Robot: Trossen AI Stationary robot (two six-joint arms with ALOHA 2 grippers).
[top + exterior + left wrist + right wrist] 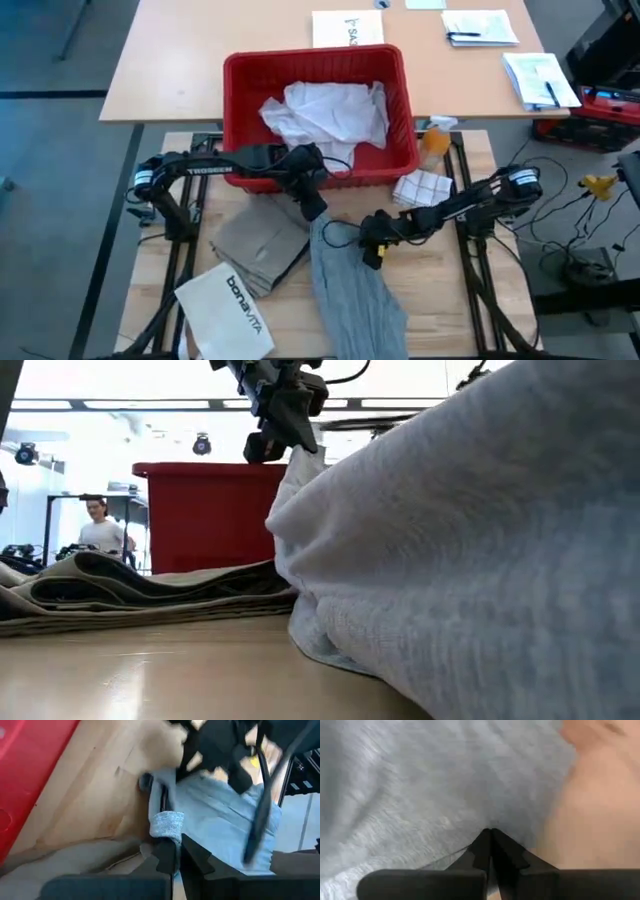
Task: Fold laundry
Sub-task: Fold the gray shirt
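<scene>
Wooden worktop [470, 290]: we judge grey T-shirt [355, 290] limp, light; left claw [313, 208] pinches its 12 o'clock edge, right claw [372, 252] clamped on cloth at 3 o'clock.

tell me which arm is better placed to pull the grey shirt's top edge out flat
Left, probably. The left gripper is shut on the grey T-shirt at its top corner; the right gripper pinches it lower, along the side.

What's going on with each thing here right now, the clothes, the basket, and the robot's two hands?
Grey T-shirt: on the table, one edge lifted, pinched by both hands.
Khaki-tan garment: folded flat on the table.
White shirt: crumpled in the basket.
Red basket: upright, holding the shirt.
Bonavita bag: lying flat.
Left hand: shut on the T-shirt.
Right hand: shut on the T-shirt.
</scene>
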